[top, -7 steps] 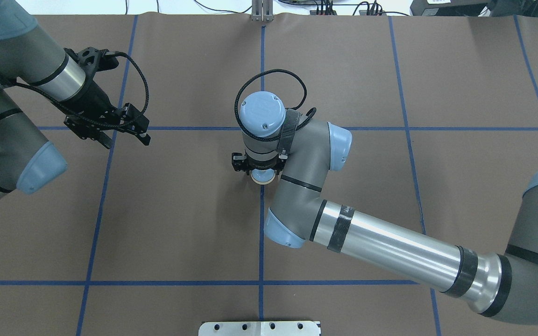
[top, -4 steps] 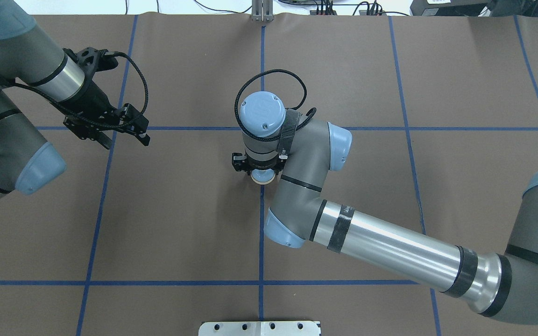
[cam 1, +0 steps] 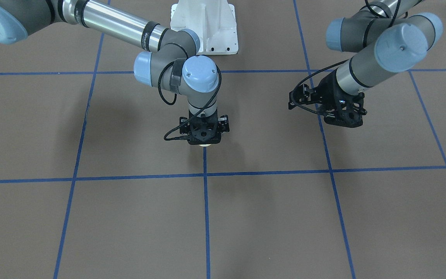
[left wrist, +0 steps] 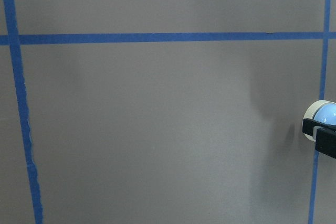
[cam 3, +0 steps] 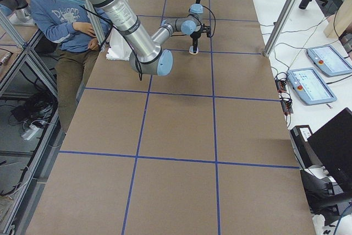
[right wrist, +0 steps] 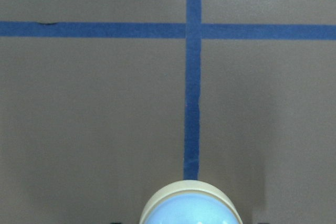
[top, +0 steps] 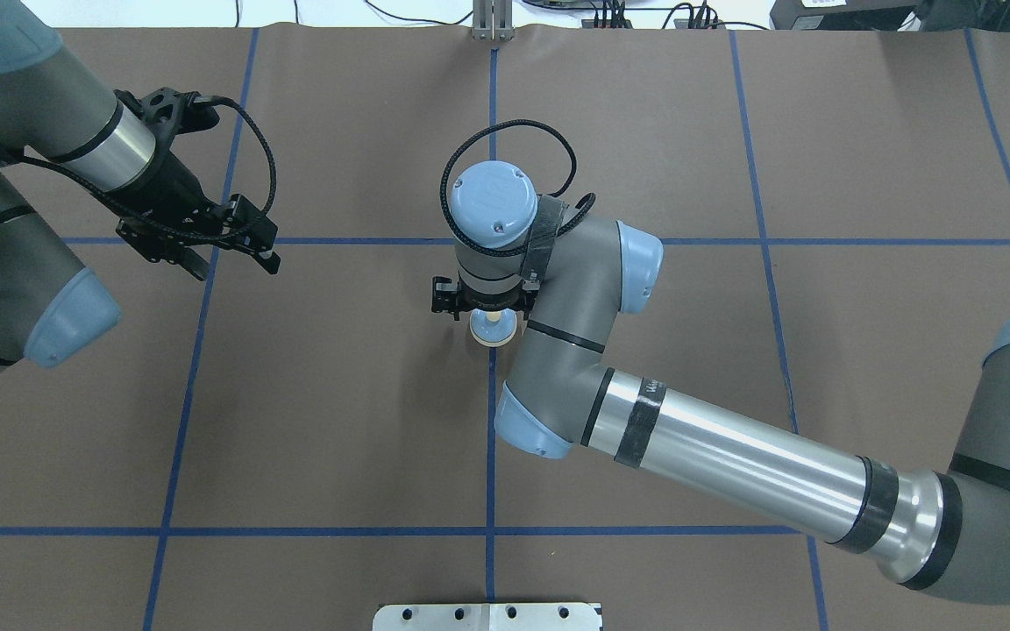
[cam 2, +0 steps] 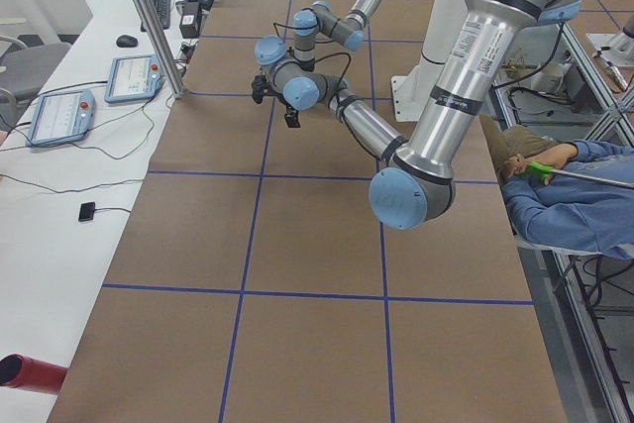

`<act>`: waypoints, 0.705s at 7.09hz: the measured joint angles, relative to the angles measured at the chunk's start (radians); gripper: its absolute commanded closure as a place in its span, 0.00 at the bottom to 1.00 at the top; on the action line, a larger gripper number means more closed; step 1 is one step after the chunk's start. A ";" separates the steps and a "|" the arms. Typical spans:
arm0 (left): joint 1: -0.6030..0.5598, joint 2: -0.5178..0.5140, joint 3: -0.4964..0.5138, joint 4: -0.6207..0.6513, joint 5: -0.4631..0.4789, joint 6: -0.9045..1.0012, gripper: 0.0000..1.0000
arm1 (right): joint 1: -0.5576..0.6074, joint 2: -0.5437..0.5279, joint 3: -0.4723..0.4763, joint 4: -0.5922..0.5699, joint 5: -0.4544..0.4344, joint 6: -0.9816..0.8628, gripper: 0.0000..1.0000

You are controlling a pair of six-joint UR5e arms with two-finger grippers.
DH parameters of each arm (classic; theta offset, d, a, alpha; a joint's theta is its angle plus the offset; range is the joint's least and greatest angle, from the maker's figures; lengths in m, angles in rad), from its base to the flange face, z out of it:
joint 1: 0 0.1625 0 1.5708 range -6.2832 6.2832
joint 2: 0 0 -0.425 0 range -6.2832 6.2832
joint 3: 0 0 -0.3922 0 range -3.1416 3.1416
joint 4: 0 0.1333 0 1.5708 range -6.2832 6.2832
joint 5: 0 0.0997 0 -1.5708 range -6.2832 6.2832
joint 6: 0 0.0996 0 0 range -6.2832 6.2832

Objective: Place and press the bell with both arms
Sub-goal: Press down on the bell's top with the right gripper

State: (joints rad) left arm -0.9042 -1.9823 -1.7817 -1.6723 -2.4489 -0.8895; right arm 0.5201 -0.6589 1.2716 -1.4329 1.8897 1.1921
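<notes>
Brown table (top: 338, 394), blue tape grid (top: 295, 531); bell (top: 493, 329) sits on centre line.

No writing can be read clearly. Small lettering runs along the silver tube (cam 1: 146, 37) of the right arm (cam 1: 176, 50), a pale logo marks its joint cap (top: 492, 194), and print crosses an operator's blue sweatshirt (cam 3: 61, 12). All are blurred.
</notes>
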 measured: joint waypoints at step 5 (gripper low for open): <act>0.003 0.000 0.005 -0.001 0.002 0.001 0.01 | 0.014 -0.002 0.097 -0.043 0.025 0.009 1.00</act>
State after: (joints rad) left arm -0.9010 -1.9819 -1.7769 -1.6737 -2.4469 -0.8884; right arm 0.5337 -0.6606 1.3683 -1.4758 1.9152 1.2013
